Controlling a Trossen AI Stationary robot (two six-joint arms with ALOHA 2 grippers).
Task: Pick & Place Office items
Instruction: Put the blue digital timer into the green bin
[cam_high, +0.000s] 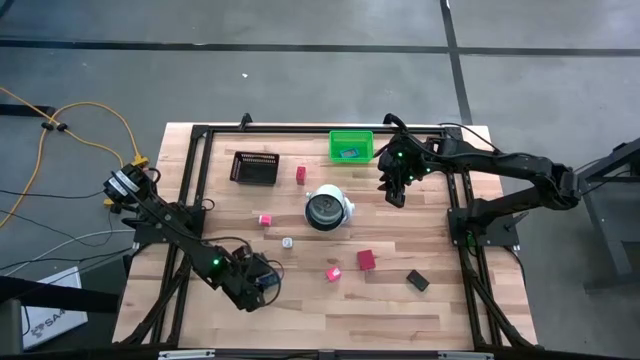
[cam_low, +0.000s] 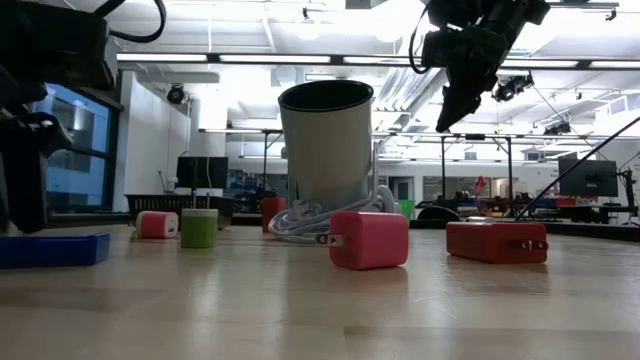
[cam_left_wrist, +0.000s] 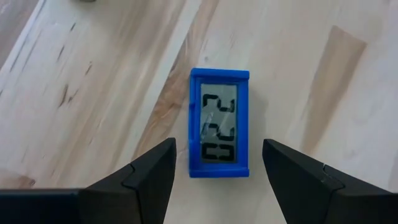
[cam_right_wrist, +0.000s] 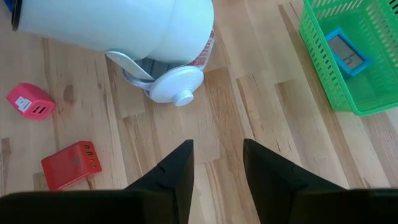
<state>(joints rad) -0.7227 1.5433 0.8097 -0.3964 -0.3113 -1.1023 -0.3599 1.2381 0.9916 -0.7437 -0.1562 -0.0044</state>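
Fingers of the left claw (cam_left_wrist: 214, 171) straddle the blue clock (cam_left_wrist: 219, 123) lower left, spread to grasp it, while the right claw (cam_right_wrist: 216, 165) hovers released near the green bin (cam_high: 351, 145).

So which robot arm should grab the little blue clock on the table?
The left. Its end effector hangs open right above the blue clock, one finger on each side. The right end effector is far across the table near the green basket, with nothing between its fingers.
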